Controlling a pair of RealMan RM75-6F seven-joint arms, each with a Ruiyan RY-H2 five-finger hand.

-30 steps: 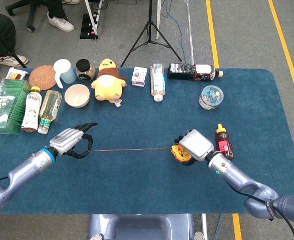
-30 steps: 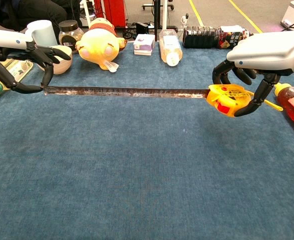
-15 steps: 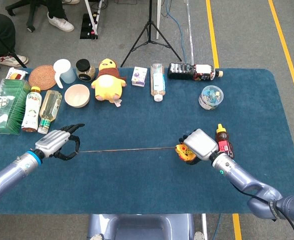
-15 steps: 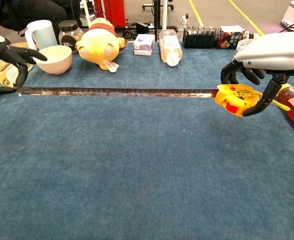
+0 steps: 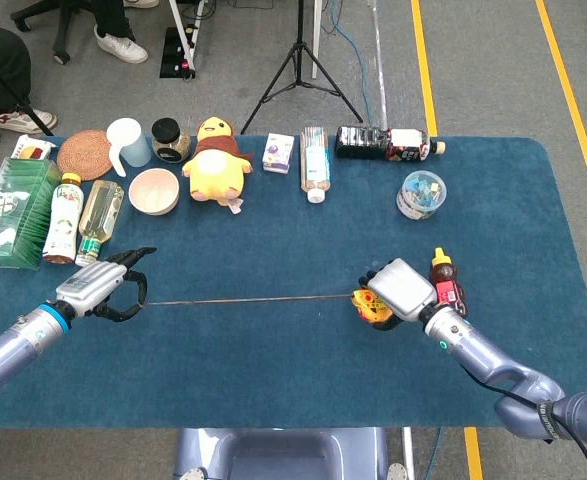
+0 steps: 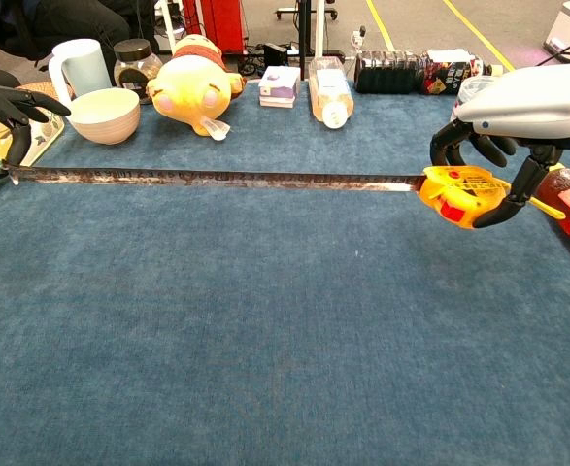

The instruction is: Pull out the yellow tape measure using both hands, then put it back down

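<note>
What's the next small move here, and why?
Probably start bringing the left hand in toward the case. The blade is already drawn out above the cloth, the left hand pinching its tip, the right hand gripping the case. What remains is letting the blade back in, then setting the tape measure down.

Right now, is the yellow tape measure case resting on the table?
No, the right robot hand holds the tape measure case clear above the cloth.
</note>
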